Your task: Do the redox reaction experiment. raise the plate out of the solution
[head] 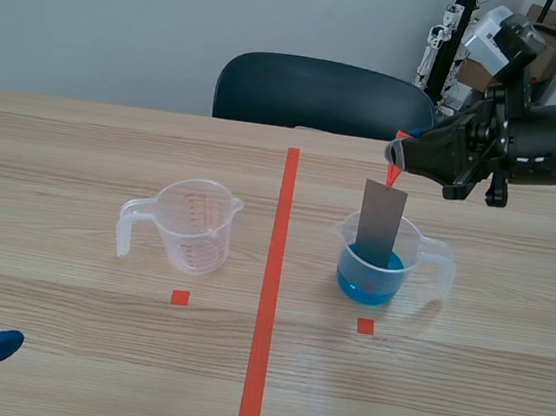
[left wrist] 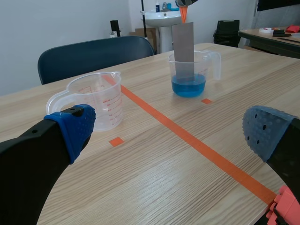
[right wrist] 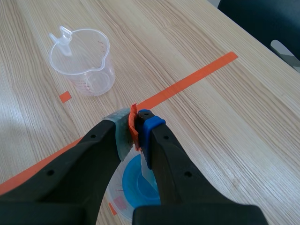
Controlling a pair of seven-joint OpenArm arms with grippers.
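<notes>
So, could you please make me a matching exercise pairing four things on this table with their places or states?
Things:
1. plate
2. empty beaker
3. solution
4. left gripper

Places or states:
A. open, holding nothing
B. blue, right of the tape line
C. gripped at its top, lower end down in the second beaker
D. upright, left of the tape line

Pairs: 1-C, 2-D, 3-B, 4-A.
</notes>
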